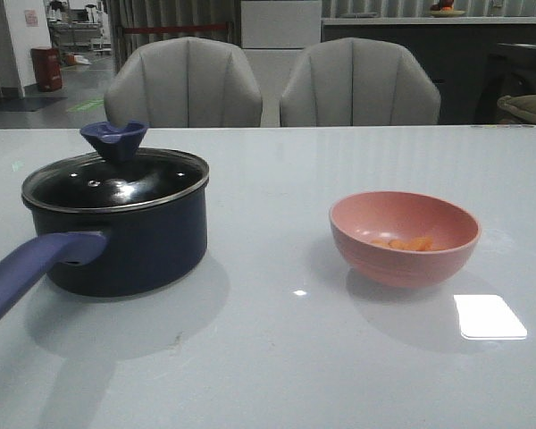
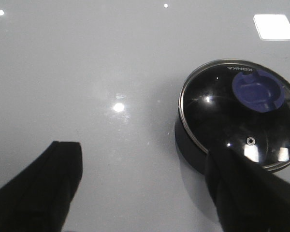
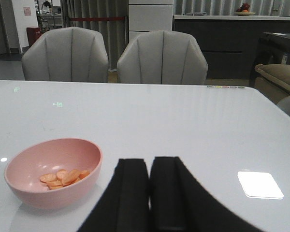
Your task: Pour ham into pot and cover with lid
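- Nothing of the task looks done yet: the ham point(image 1: 404, 242) lies as a small pile of orange slices in the pink bowl point(image 1: 429, 261), and the lid point(image 1: 114, 183) sits on the pot point(image 1: 125, 246), blue knob up.
- On the worktop point(image 1: 277, 357) in the front view, the pot stands at about 9 o'clock, its handle running toward 7 o'clock; the bowl stands at about 3 o'clock, well apart from it.
- Left to do, as I judge it: lift the lid off, tip the ham into the pot, put the lid back on.
- The left hand point(image 2: 142, 188) hangs above the worktop beside the pot, fingers spread wide, grasping nothing.
- The right hand point(image 3: 150, 193) hovers near the bowl, fingers pressed together, empty.
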`<action>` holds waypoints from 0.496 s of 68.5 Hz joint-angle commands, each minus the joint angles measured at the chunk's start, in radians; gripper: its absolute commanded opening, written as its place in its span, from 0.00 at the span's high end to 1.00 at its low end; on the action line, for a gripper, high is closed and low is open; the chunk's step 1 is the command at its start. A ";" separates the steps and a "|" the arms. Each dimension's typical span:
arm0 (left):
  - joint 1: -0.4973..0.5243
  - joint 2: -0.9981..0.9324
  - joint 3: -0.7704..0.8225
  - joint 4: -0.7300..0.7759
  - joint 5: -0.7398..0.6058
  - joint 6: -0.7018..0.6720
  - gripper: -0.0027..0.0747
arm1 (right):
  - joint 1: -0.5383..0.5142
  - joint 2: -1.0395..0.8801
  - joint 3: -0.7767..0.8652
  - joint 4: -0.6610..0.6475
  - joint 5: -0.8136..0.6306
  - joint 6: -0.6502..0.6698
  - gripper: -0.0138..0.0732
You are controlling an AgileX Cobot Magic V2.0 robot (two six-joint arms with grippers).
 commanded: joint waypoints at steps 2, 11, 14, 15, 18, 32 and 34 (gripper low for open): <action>-0.049 0.113 -0.113 -0.012 -0.032 -0.001 0.23 | -0.005 -0.020 -0.004 -0.012 -0.079 -0.005 0.66; -0.145 0.249 -0.203 -0.020 -0.032 -0.001 0.23 | -0.005 -0.020 -0.004 -0.012 -0.079 -0.005 0.66; -0.169 0.284 -0.233 -0.020 -0.030 -0.005 0.23 | -0.005 -0.020 -0.004 -0.012 -0.079 -0.005 0.66; -0.179 0.306 -0.243 -0.020 -0.027 -0.008 0.23 | -0.005 -0.020 -0.004 -0.012 -0.079 -0.005 0.66; -0.210 0.347 -0.280 -0.020 -0.014 -0.013 0.23 | -0.005 -0.020 -0.004 -0.012 -0.079 -0.005 0.66; -0.277 0.538 -0.466 0.002 0.110 -0.076 0.23 | -0.005 -0.020 -0.004 -0.012 -0.079 -0.005 0.66; -0.286 0.560 -0.501 0.004 0.131 -0.082 0.23 | -0.005 -0.020 -0.004 -0.012 -0.079 -0.005 0.66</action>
